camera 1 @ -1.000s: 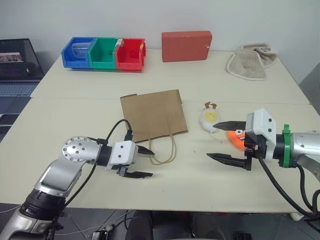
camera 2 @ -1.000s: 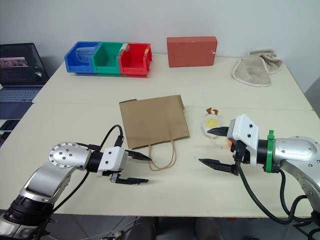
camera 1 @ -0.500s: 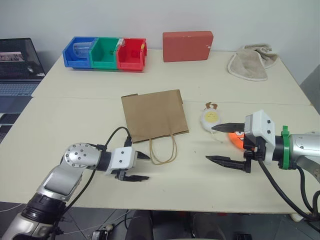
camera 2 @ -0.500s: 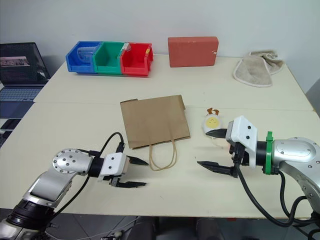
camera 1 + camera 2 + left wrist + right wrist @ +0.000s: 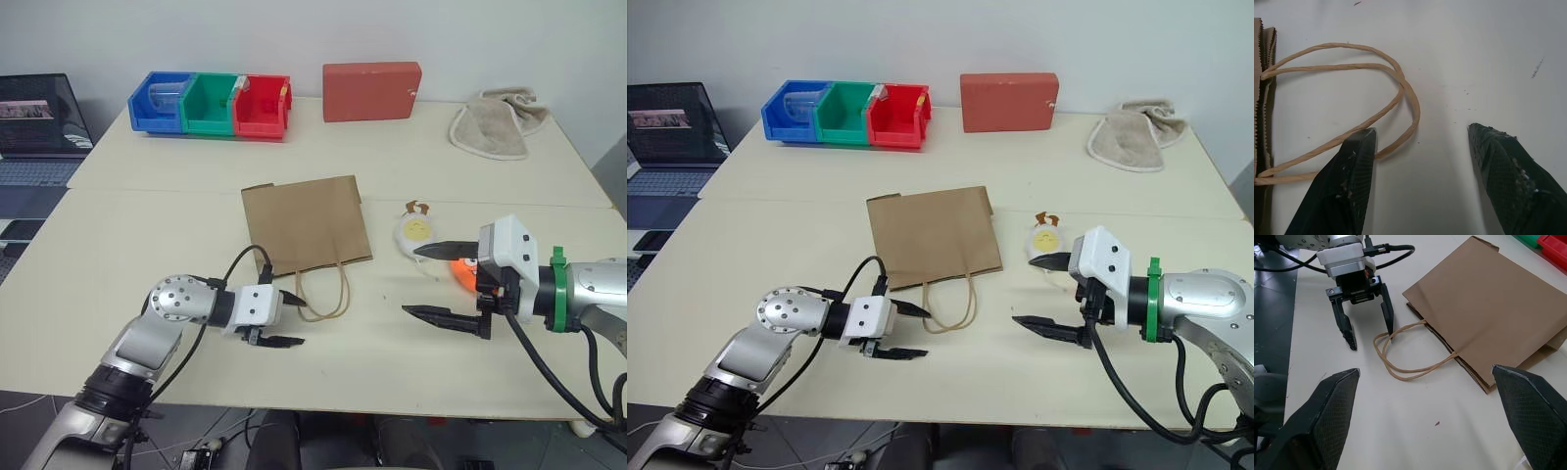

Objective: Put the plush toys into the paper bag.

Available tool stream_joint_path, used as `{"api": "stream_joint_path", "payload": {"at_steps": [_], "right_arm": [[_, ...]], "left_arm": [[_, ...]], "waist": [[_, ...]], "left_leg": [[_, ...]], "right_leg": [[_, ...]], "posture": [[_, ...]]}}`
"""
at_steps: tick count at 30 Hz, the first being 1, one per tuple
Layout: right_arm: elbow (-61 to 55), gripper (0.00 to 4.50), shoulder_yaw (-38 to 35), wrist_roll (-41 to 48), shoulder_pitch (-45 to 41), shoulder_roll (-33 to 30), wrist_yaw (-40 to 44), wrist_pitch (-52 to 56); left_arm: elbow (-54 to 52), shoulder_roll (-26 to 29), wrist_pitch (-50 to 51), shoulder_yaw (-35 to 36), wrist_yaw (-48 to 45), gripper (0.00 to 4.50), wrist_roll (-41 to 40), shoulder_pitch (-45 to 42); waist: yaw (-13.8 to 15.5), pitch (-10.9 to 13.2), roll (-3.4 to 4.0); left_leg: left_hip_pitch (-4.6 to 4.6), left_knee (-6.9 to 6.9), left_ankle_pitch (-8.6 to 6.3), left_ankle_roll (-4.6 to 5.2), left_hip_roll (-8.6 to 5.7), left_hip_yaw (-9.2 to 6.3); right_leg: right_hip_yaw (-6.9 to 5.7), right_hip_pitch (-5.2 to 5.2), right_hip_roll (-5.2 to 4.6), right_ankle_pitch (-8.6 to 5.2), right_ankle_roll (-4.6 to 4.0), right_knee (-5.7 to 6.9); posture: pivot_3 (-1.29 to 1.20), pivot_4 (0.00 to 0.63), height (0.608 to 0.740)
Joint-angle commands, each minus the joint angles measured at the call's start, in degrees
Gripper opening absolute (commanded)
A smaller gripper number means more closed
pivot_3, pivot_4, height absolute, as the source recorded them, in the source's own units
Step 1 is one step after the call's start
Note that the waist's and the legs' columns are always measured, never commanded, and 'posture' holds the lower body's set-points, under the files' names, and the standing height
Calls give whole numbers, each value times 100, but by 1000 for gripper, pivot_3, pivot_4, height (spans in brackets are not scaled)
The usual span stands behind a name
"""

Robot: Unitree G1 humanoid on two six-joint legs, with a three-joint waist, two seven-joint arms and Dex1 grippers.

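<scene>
Paper bag: brown kraft, flat on the cream table near centre, mouth toward 6 o'clock, twin cord handles looped out over the tabletop at its 6 o'clock edge.

Egg plush: white with yellow smiling centre, on the table at 3 o'clock of the bag, apart from it.

Carrot plush: orange, grinning face partly seen, just past the egg at its 4 o'clock, mostly hidden behind the right gripper.

Left gripper: low over the table at 7 o'clock of the handle loops, pointing toward 3 o'clock. Jaws apart, holding nothing; upper black fingertip right at the cord in the left wrist view, contact not certain; other fingertip over bare table.

Right gripper: at 4 o'clock of the bag, pointing toward 9 o'clock, raised above the tabletop. Jaws spread wide, empty; upper finger in front of the egg, lower finger over bare table.

Far edge of table, 12 o'clock side: blue bin, green bin and red bin in a touching row at 11 o'clock of the bag; red rectangular box at 12 to 1 o'clock; beige folded towel at 2 o'clock, near the table corner.

Off the table, 9 to 10 o'clock: laptop, screen lit.
</scene>
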Motion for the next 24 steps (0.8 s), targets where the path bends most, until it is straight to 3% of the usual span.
{"api": "stream_joint_path", "payload": {"at_steps": [1, 8, 9, 16, 24], "right_arm": [[-277, 4500, -255, 360, 8, -178, 197, 67], [-407, 4500, -311, 526, 147, -436, 441, 39], [-402, 4500, -315, 531, 147, -437, 431, 30], [-355, 4500, -264, 532, 80, -401, 381, -10], [-289, 4500, -259, 434, 77, -399, 343, -79]], "left_arm": [[219, -107, -107, -142, 207, 2377, 291, -75], [375, -126, -248, -264, 249, 149, 458, -112], [383, -132, -245, -271, 261, 46, 470, -111], [272, -77, -139, -271, 147, 46, 338, -130], [-1036, 341, 2223, 368, -496, 46, -1418, -618]], "waist": [[3, -1, 0], [0, -9, 3], [0, -11, 3], [0, -12, 3], [-16, -9, -1]], "left_leg": [[0, 0, 0, 0, -1, 0], [7, 1, 1, 1, -1, 0], [7, 1, 1, 2, -1, 0], [7, 1, 3, 4, -1, 0], [-5, -3, 3, 4, 3, -4]], "right_leg": [[0, 1, -1, 0, 0, 0], [0, 8, -1, 0, 0, 0], [1, 8, -1, 0, 0, 0], [1, 8, -1, 0, 1, 0], [-4, -7, 3, 0, 1, 2]], "posture": [[0, 150, 740], [0, 150, 740], [0, 150, 740], [0, 150, 740], [0, 150, 740]]}}
